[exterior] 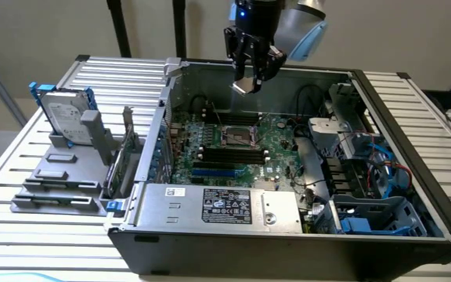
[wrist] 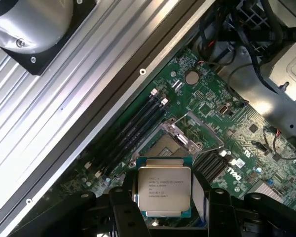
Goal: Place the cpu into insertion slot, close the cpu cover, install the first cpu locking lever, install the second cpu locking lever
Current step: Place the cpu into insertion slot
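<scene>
My gripper (exterior: 251,75) hangs above the open computer case, shut on the cpu (exterior: 245,87), a flat square chip with a pale metal face. In the wrist view the cpu (wrist: 164,188) sits between the two black fingers (wrist: 119,207), face up with printed text. Below it lies the insertion slot (exterior: 237,137), a small square socket on the green circuit board (exterior: 280,150). The slot (wrist: 160,146) is uncovered, and the cpu cover (wrist: 183,138), a thin silver frame, stands swung open beside it. The cpu is well above the slot and apart from it.
Long black memory slots (exterior: 225,156) lie just in front of the socket. A silver power supply (exterior: 218,205) fills the case's near side. Drive cages and blue cables (exterior: 378,170) crowd the exterior view's right. A hard drive (exterior: 61,114) stands outside, on the left.
</scene>
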Action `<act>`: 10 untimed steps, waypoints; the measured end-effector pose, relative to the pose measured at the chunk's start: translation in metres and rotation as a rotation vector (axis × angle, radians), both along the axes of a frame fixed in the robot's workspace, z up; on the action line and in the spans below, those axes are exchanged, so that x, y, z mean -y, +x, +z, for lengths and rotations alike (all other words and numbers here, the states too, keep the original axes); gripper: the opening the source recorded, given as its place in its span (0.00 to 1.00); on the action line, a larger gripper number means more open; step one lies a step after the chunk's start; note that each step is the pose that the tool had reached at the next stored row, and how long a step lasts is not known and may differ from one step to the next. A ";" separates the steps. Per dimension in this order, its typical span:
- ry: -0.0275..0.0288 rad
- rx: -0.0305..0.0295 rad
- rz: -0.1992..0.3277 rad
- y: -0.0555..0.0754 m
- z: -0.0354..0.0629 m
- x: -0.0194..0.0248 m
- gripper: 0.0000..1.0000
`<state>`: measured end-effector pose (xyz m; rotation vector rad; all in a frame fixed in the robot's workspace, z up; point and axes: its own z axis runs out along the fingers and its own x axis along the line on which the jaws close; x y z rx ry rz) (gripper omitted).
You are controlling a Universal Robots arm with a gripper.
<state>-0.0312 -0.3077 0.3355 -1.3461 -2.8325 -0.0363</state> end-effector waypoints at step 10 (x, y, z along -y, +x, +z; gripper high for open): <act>0.0000 0.0000 -0.182 0.000 -0.0011 0.0000 0.54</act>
